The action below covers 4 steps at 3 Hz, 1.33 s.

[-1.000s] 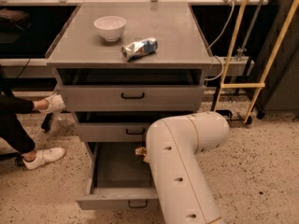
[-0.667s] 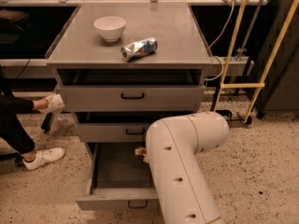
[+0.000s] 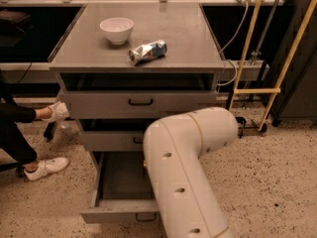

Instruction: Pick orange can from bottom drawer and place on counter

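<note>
The deep grey bottom drawer (image 3: 121,182) stands pulled out, so the bulky white robot arm (image 3: 183,167) can bend down into it. Its claw is hidden behind that elbow; wide or narrow, I cannot tell. The small crushed orange-gold can is unseen, probably there too. The smooth grey table (image 3: 188,38) above awaits it.

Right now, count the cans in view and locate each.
1: the silver-and-blue can lies on the counter near the bowl. The arm blocks much of the bottom drawer, hiding the gripper and perhaps another can.
</note>
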Each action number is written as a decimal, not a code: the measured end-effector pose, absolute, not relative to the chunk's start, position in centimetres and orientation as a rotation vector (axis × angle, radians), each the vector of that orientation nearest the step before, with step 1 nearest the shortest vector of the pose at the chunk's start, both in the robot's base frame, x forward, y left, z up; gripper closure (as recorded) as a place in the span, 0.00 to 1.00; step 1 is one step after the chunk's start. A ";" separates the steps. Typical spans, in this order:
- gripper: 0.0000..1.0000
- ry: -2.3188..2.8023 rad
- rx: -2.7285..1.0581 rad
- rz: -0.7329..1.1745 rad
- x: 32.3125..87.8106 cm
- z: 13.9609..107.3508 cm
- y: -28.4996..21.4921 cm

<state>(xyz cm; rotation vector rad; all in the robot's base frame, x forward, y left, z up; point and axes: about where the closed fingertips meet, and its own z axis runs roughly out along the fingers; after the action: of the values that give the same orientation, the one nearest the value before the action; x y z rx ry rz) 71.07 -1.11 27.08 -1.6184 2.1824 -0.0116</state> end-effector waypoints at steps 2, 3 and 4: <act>1.00 2.219 -1.370 -0.125 73.2 34.9 1.6; 1.00 2.219 -1.371 -0.125 73.2 34.9 1.6; 1.00 2.270 -1.440 -0.131 70.0 34.4 1.6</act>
<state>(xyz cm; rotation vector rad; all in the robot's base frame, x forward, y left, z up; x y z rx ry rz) 70.04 1.57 34.45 -1.4400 2.2698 -0.1307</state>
